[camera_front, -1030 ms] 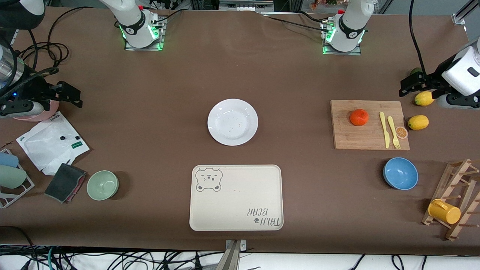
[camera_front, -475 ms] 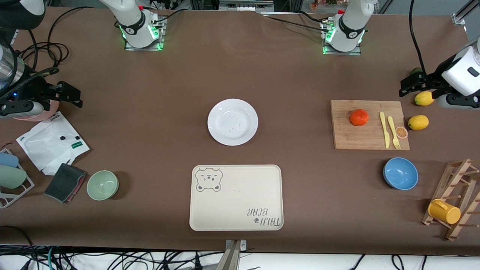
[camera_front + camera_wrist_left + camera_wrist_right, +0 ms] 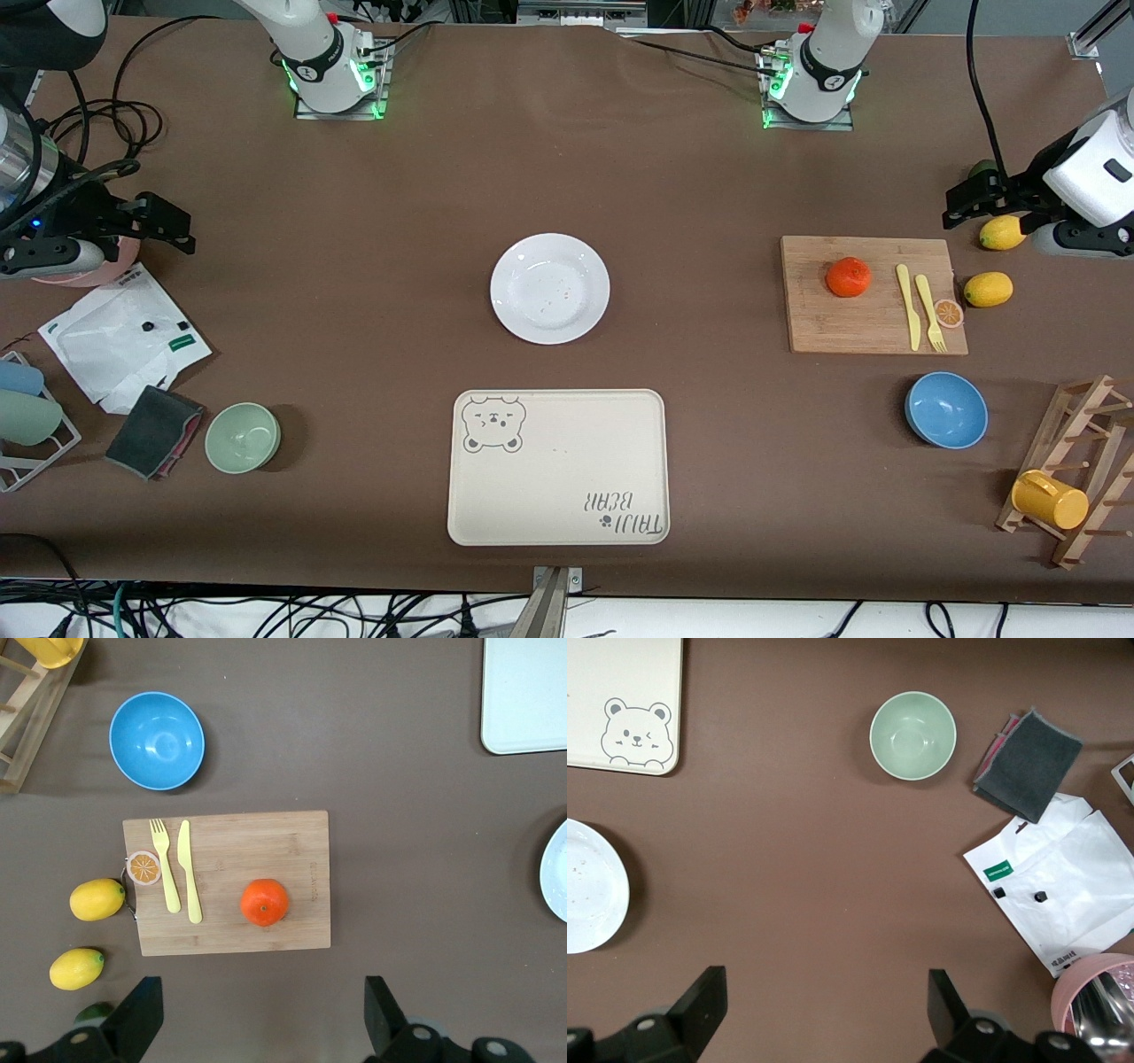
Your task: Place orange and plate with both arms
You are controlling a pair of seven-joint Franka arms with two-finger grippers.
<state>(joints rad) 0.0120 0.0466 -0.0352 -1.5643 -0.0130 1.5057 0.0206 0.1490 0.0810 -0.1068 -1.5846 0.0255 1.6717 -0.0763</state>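
Observation:
The orange sits on a wooden cutting board toward the left arm's end of the table; it also shows in the left wrist view. The white plate lies at the table's middle, empty; its edge shows in the left wrist view and the right wrist view. My left gripper is open and empty, up over the table beside the board. My right gripper is open and empty, over the right arm's end of the table.
A beige bear tray lies nearer the camera than the plate. A yellow knife and fork, an orange slice, two lemons, a blue bowl and a rack with a yellow mug surround the board. A green bowl, grey cloth and white bag lie below the right gripper.

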